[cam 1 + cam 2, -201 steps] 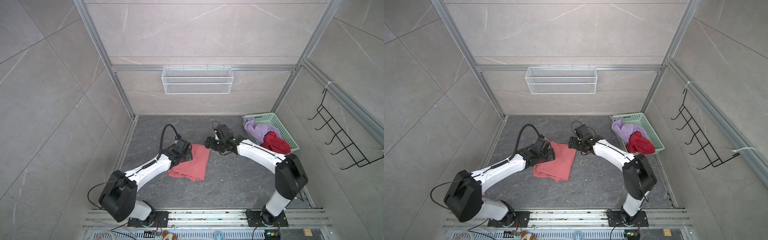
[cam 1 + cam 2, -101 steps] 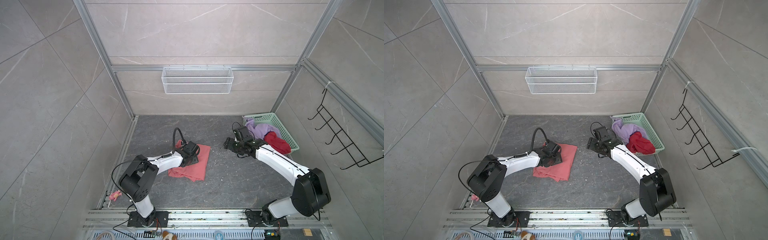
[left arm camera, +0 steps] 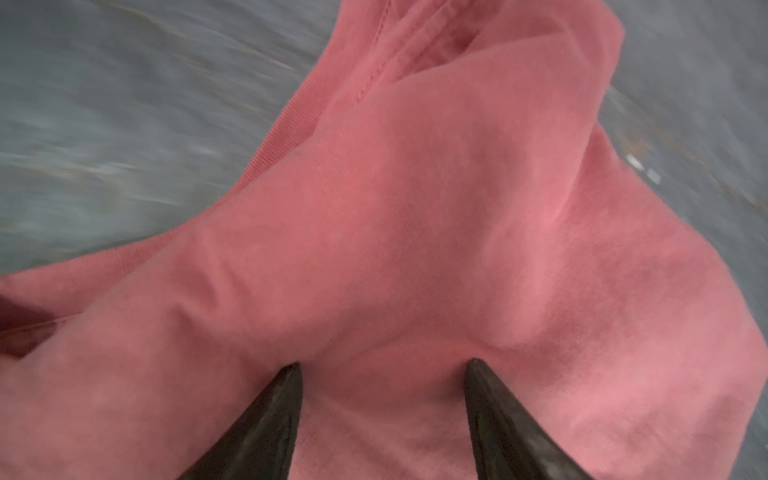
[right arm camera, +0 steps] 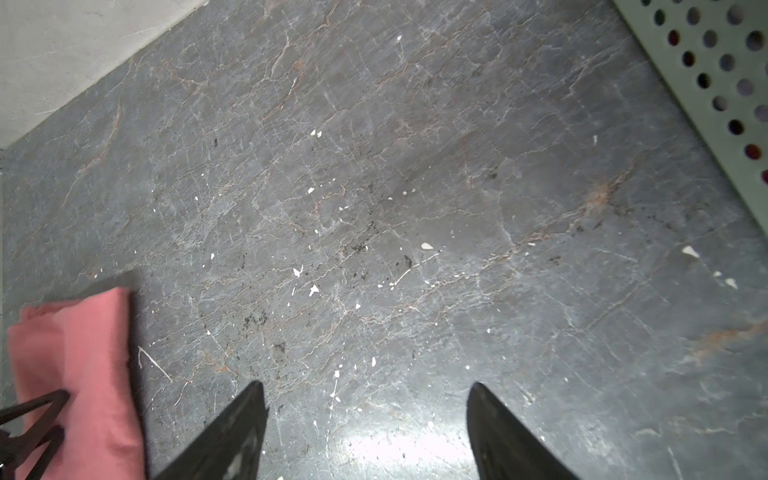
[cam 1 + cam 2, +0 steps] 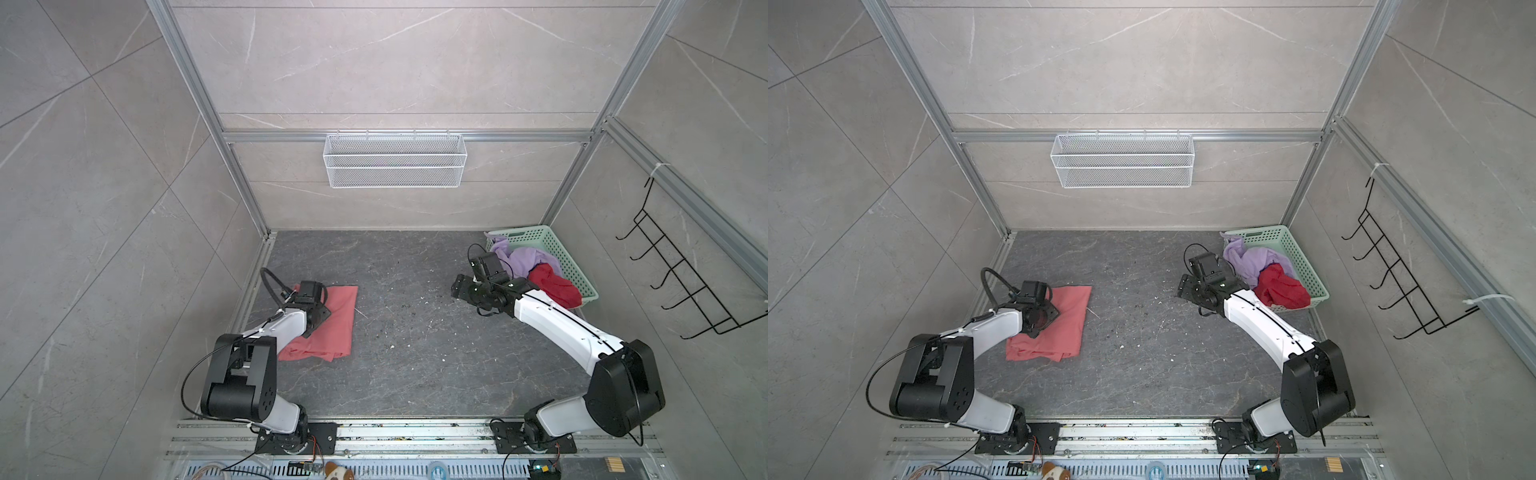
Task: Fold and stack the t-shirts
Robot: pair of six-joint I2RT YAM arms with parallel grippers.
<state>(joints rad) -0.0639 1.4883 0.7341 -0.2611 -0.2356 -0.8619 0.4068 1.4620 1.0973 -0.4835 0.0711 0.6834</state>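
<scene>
Now both grippers stand open, neither holding any cloth
Left gripper [image 3: 382, 368] has its fingers spread close over the folded salmon-pink tee [image 5: 337, 320] on the left of the dark tabletop [image 5: 415, 340]; right gripper [image 4: 365, 386] hangs over bare surface beside the mint basket [image 5: 571, 266], which holds the lilac tee [image 5: 524, 259] and deep-red tee [image 5: 557, 286]

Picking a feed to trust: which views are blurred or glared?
Left wrist view: floor smeared by motion blur, salmon-pink t-shirt soft. Right wrist view: floor sharp, glare patch by the right pincer. Both top views: crisp, evenly lit, wide-angle, straight edges.
</scene>
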